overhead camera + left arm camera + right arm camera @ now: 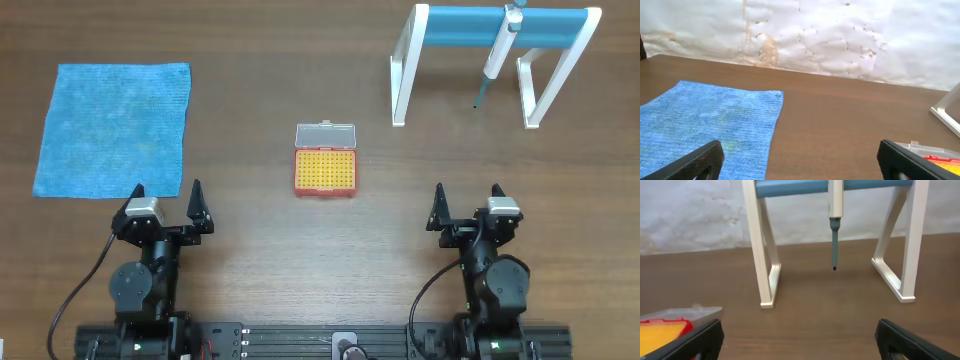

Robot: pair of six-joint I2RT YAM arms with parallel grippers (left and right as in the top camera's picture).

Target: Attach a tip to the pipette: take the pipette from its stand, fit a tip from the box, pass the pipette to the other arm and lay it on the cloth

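Observation:
The pipette hangs on the white stand with a blue bar at the back right; in the right wrist view the pipette's dark shaft points down between the stand's legs. An open tip box with a red base and yellow tips sits mid-table, its lid folded back. The blue cloth lies flat at the left, also the cloth in the left wrist view. My left gripper is open near the cloth's front corner. My right gripper is open, well in front of the stand.
Bare brown tabletop surrounds the box. A white papered wall rises behind the table's far edge. The tip box corner shows beside my left finger, and another corner beside my right one.

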